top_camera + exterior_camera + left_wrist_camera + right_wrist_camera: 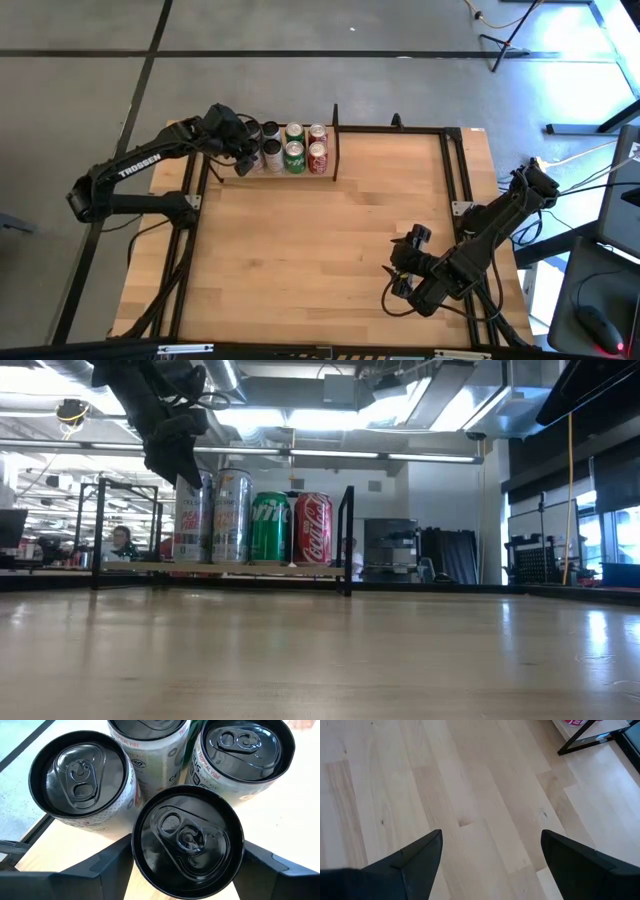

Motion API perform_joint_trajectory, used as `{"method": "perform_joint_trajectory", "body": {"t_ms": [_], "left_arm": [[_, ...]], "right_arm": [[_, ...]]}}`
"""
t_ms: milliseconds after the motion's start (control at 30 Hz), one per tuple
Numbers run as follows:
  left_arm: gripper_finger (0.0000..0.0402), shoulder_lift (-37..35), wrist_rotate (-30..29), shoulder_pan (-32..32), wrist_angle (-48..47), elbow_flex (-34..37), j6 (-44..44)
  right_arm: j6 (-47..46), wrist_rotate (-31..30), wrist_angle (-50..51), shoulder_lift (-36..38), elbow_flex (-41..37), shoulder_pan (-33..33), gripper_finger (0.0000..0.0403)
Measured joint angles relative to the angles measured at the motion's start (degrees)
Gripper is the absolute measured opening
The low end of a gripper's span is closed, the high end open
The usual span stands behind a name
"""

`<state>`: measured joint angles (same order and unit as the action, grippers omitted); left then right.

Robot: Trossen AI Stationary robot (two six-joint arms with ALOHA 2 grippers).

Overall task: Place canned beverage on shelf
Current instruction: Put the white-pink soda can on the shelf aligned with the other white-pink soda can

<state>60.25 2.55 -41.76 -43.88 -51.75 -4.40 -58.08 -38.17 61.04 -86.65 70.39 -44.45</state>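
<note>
The shelf (250, 567), a low light-wood board with black rods, stands at the table's far left. Several cans stand on it by their bases, among them a green can (270, 528) and a red can (313, 528). My left gripper (245, 155) is over the shelf's left part, open around a silver can with a dark top (187, 840), the leftmost one in the low view (190, 520). Three other cans (77, 775) stand close around it. My right gripper (400, 265) waits open and empty over the table's near right (490, 855). My left gripper is letting go of the silver can between its two fingers, at the upper wall just below the rim (137, 855). The fingers (112, 865) come from above, slanting down, one on either side of the can. The can stands upright, with its base at the shelf board (190, 563).
A black upright rod (347, 540) ends the shelf on its right side. Black rails (455, 160) run along the table's far and right edges. Bare wooden tabletop (320, 260) lies between the shelf and my right arm. A person (122, 542) sits in the room behind.
</note>
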Motion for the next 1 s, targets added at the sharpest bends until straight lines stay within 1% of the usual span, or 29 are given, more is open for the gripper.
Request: {"method": "perform_joint_trajectory", "body": {"t_ms": [300,533,667,800,1000], "left_arm": [[0.0275,0.0,0.0,0.0,0.8,0.1,-0.2],[0.0275,0.0,1.5,0.0,0.5,-0.1,-0.2],[0.0275,0.0,-0.3,0.0,-0.1,-2.3,-0.5],[0.0276,0.0,-1.5,0.0,-0.4,-2.8,-0.7],[0.0276,0.1,-1.5,0.0,-0.4,-2.9,-0.9]], "right_arm": [[-0.2,-0.4,0.0,0.0,0.0,0.0,0.0326],[-0.2,-0.4,0.0,0.0,0.0,0.0,0.0326],[-0.2,-0.4,-0.3,0.0,0.0,0.5,0.0326],[0.3,-0.2,-1.0,0.0,0.0,0.8,0.0326],[0.7,-0.3,-1.0,0.0,0.0,0.7,0.0326]]}}
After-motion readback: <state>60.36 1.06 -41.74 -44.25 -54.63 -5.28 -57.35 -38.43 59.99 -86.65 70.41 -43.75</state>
